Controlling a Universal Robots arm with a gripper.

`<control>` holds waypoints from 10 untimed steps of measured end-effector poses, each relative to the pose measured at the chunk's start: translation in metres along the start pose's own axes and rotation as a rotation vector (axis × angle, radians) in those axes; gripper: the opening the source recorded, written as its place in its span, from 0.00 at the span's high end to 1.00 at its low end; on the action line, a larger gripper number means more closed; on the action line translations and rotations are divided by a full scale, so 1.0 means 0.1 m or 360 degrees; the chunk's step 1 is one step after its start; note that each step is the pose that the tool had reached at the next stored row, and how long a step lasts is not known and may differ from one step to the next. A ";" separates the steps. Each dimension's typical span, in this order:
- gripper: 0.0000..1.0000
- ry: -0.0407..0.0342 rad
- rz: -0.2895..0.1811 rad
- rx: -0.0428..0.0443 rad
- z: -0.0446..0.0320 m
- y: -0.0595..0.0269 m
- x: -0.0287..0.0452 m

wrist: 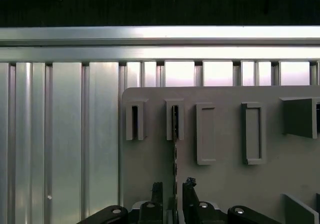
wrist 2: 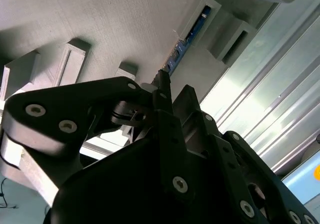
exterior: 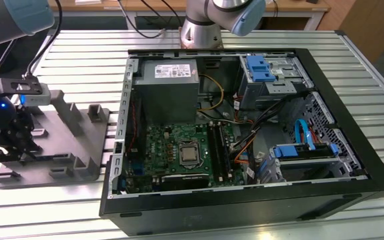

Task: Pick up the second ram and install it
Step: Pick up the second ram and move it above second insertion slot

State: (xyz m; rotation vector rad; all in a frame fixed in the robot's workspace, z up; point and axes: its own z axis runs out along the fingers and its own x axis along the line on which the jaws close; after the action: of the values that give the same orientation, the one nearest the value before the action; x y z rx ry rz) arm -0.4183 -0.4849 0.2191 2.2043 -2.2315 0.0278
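Note:
The second ram [wrist: 175, 154] is a thin dark strip standing on edge in a slot of the grey fixture [wrist: 225, 184]. In the second wrist view the ram [wrist 2: 188, 37] shows bluish along that slot. My gripper [wrist: 173, 186] straddles the strip's near end, one black finger on each side with a narrow gap to it. The second wrist view shows the gripper [wrist 2: 175, 84] with its tips just short of the strip's end. In the exterior view the gripper [exterior: 8, 145] hangs low over the fixture [exterior: 72, 130], at the exterior view's left.
An open computer case [exterior: 352, 125] lies at the exterior view's right, with the green motherboard [exterior: 168, 150], a grey power supply [exterior: 168, 85] and blue drive brackets [exterior: 262, 67] inside. The ribbed metal table [wrist: 60, 134] runs beside the fixture. Upright blocks [exterior: 97, 114] rise from the fixture.

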 end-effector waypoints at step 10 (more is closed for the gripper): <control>0.70 0.0000 -0.0019 0.0000 0.170 0.003 -0.006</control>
State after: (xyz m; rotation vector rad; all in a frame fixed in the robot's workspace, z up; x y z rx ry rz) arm -0.4184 -0.4846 0.2021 2.2178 -2.2179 0.0280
